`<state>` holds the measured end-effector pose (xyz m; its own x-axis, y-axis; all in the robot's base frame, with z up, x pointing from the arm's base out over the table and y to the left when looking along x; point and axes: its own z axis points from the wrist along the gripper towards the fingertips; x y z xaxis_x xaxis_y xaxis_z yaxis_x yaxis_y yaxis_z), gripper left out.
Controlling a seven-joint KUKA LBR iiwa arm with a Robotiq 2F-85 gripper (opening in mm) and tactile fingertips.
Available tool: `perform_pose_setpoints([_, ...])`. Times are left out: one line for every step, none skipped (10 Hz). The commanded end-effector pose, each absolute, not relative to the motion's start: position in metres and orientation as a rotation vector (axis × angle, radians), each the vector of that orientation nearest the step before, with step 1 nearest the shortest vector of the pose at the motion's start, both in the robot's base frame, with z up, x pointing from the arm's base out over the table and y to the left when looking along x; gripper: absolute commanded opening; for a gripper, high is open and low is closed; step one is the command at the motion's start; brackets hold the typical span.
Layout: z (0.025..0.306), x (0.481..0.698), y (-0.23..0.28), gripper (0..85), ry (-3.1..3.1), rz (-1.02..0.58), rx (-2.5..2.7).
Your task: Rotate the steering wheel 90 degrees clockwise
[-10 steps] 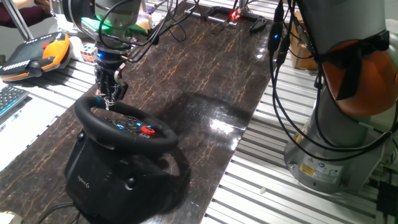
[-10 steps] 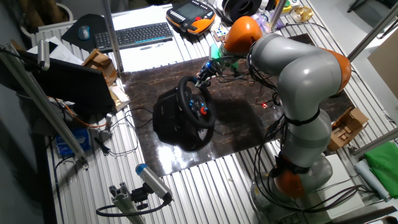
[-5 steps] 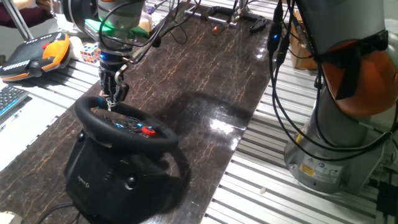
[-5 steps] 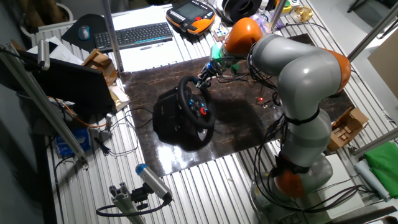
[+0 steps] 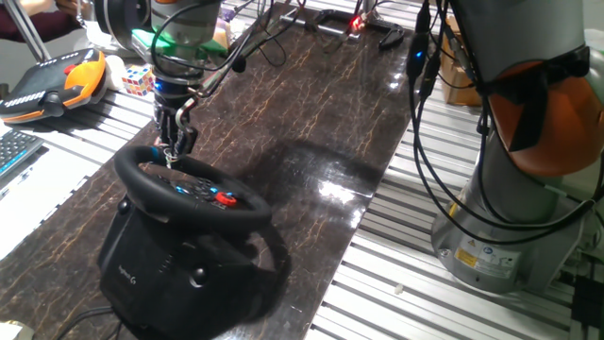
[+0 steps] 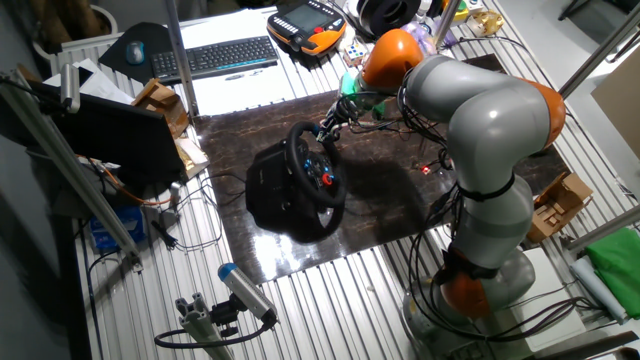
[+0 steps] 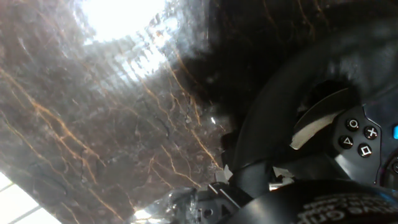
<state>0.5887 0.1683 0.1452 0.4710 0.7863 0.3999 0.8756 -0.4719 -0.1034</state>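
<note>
The black steering wheel (image 5: 189, 185) sits tilted on its bulky black base (image 5: 156, 274) at the near left of the dark marble table (image 5: 311, 104). Red and blue lit buttons show on its hub. My gripper (image 5: 174, 151) reaches down onto the far top of the rim, its fingers close together and gripping the rim there. From the other side, the gripper (image 6: 322, 128) meets the upper edge of the steering wheel (image 6: 318, 176). The hand view shows the steering wheel's rim (image 7: 273, 106) and hub buttons close up at right; my fingertips are not distinct there.
An orange-and-black handheld controller (image 5: 57, 80), a Rubik's cube (image 5: 137, 81) and a keyboard (image 5: 14, 151) lie left of the table. Cables hang behind my hand. The arm's own base (image 5: 510, 227) stands at right. From the other side, a dark monitor (image 6: 120, 140) stands left of the wheel base.
My gripper has shifted slightly to the right along the top of the rim, and the wheel's hub buttons have moved a touch the same way.
</note>
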Motion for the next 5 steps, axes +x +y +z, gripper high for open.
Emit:
perform_pose_setpoints([0.1442, 0.5878, 0.1681, 31.7, -1.407, -0.429, -2.431])
perform_pose_setpoints([0.1440, 0.5873, 0.1677, 32.0, -1.404, -0.422, -2.436])
perform_pose_setpoints([0.1433, 0.5865, 0.1671, 32.7, -1.401, -0.418, -2.439])
perform_pose_setpoints([0.1422, 0.5859, 0.1664, 33.3, -1.399, -0.415, -2.443])
perform_pose_setpoints([0.1409, 0.5854, 0.1659, 33.3, -1.398, -0.404, -2.450])
